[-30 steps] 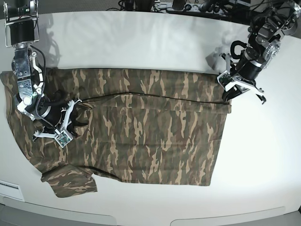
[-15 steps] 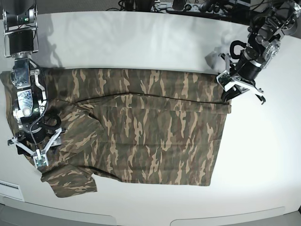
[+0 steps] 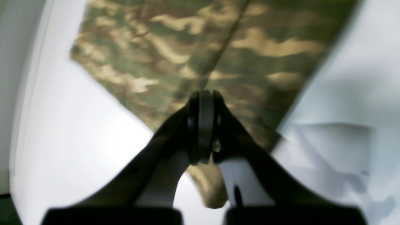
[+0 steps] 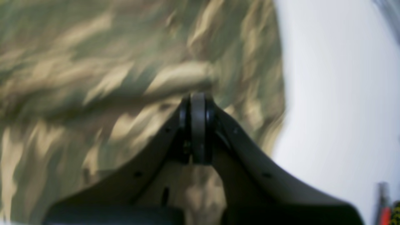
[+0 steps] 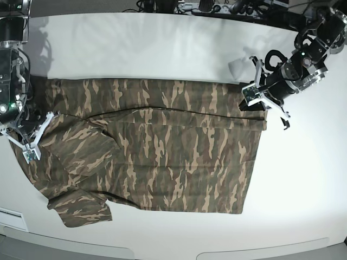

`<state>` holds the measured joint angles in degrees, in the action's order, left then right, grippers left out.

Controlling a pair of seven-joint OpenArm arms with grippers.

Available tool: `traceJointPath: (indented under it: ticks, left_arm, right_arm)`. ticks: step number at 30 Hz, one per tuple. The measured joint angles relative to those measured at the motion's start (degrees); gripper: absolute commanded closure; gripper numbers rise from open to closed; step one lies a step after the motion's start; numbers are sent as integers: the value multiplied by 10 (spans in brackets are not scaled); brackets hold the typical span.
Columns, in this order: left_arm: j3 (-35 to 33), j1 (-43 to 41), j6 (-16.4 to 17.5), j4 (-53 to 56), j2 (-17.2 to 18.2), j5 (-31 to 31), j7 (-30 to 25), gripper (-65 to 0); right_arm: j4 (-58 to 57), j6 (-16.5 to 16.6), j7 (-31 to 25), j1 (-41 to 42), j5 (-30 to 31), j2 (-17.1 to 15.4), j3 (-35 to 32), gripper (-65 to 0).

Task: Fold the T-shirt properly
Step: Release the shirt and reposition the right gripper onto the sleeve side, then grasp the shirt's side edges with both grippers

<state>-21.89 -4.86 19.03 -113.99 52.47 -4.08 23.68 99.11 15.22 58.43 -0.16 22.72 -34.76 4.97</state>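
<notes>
The camouflage T-shirt point(image 5: 162, 151) lies spread on the white table point(image 5: 162, 49), with a fold edge running across its upper part and a sleeve at the lower left point(image 5: 81, 208). My left gripper point(image 5: 254, 104) sits at the shirt's upper right corner. In the left wrist view its fingers point(image 3: 201, 125) are pressed together with cloth point(image 3: 187, 47) under them and a cloth tip sticking out below. My right gripper point(image 5: 31, 145) is at the shirt's left edge. In the blurred right wrist view its fingers point(image 4: 197, 125) are shut over camouflage cloth point(image 4: 93, 78).
Cables and equipment point(image 5: 217, 6) lie along the table's far edge. The table's front edge point(image 5: 162, 246) runs just below the shirt's hem. Bare white table shows above the shirt and to its right point(image 5: 303, 173).
My right gripper swung from the shirt's left chest down, then back to the far left edge, and the upper left sleeve is mostly hidden behind my right arm. My left gripper shifted slightly left and turned.
</notes>
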Motion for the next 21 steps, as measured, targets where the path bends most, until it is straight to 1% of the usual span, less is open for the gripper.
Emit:
traceJointPath:
  ticks: [3,6,7,10,11,13,14,16,17,18,19,20,21]
  left_arm:
    - [-1,30,25,0,2,-68,43,0]
    - [0,63,49,3,2,-118,55,0]
    - [0,73,57,10,1,-130,56,0]
    - [-1,92,65,39,-2,-150,72,0]
    - [0,98,73,51,-4,-163,83,0]
    - [-1,120,97,76,-16,-189,119,0]
    - [-2,133,105,89,-24,-206,144,0]
    - [-2,155,114,114,-37,-233,181,0]
    - [-2,165,117,125,-42,-244,198,0]
    - [-1,174,129,136,-48,-254,211,0]
    - [-1,182,132,148,-54,-269,224,0]
    - [-1,189,145,160,-61,-279,229,0]
    - [-1,194,148,169,-70,-293,233,0]
  right_arm:
    - [0,24,20,-37,43,-1,55,0]
    - [0,54,22,-55,85,-2,94,0]
    - [0,61,22,-60,94,-2,100,0]
    - [1,83,21,-82,92,-1,103,0]
    - [1,91,21,-89,92,-1,101,0]
    - [1,95,20,-96,89,1,94,0]
    - [1,102,11,-96,77,2,93,0]
    - [1,93,-15,-93,58,1,93,0]
    - [2,86,-19,-91,51,0,94,0]
    - [2,84,-20,-92,47,0,94,0]
    - [2,83,-20,-93,47,0,94,0]
    - [2,84,-21,-94,47,0,94,0]
    - [2,84,-25,-94,47,0,94,0]
